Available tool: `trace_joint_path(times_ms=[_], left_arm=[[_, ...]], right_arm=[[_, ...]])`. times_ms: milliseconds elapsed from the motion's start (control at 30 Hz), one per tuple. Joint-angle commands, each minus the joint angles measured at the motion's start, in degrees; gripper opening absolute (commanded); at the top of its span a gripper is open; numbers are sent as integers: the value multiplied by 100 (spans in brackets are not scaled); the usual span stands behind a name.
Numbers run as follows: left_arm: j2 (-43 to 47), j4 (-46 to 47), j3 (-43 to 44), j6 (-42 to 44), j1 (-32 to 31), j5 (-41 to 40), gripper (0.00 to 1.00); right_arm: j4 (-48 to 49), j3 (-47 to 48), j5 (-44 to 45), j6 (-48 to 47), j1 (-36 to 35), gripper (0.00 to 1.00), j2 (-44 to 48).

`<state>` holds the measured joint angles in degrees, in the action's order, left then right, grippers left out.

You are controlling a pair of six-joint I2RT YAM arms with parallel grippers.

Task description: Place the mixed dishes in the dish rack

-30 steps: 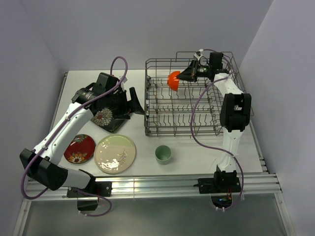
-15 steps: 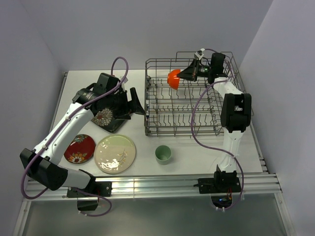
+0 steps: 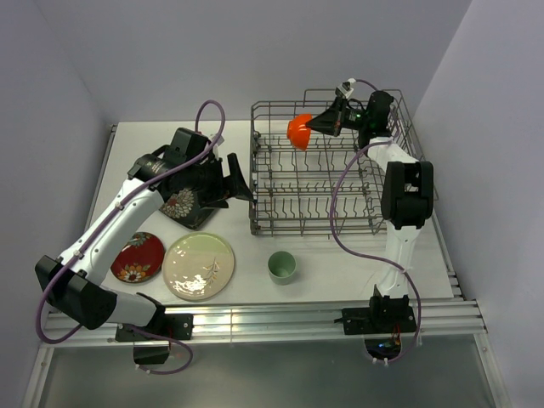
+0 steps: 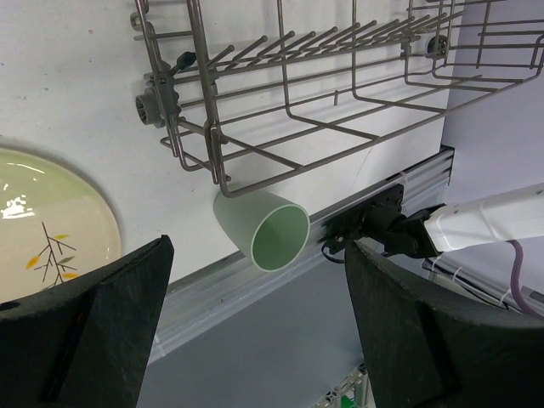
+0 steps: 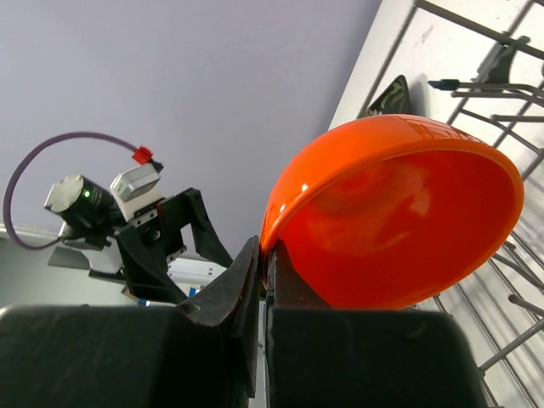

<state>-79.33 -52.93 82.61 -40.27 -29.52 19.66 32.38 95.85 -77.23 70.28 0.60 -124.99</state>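
My right gripper (image 3: 317, 124) is shut on the rim of the small orange bowl (image 3: 297, 131) and holds it tilted above the back of the grey wire dish rack (image 3: 276, 223). In the right wrist view the fingers (image 5: 229, 289) pinch the bowl's edge (image 5: 399, 212). My left gripper (image 3: 237, 183) is open and empty, hanging just left of the rack over the black square floral plate (image 3: 184, 205). The red flowered plate (image 3: 136, 257), the cream leaf plate (image 3: 198, 266) and the pale green cup (image 3: 281, 266) sit on the table in front. The left wrist view shows the cup (image 4: 262, 229) and cream plate (image 4: 42, 221).
The rack's left wall (image 4: 183, 102) stands close beside my left gripper. The table's near aluminium rail (image 3: 280, 319) runs along the front. Purple walls close in at the back and both sides.
My right gripper has raised the orange bowl a little and drawn it toward the rack's back edge. My left gripper has edged slightly toward the rack.
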Motion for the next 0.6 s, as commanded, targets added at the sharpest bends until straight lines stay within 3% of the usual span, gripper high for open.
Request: trace_joint_path(times_ms=[0, 567], left_arm=[[128, 186, -34, -86, -36, 56, 88], [137, 257, -131, -86, -72, 73, 88]], right_arm=[[875, 56, -204, 434, -34, 0, 133], [453, 565, -231, 328, -34, 0, -376]])
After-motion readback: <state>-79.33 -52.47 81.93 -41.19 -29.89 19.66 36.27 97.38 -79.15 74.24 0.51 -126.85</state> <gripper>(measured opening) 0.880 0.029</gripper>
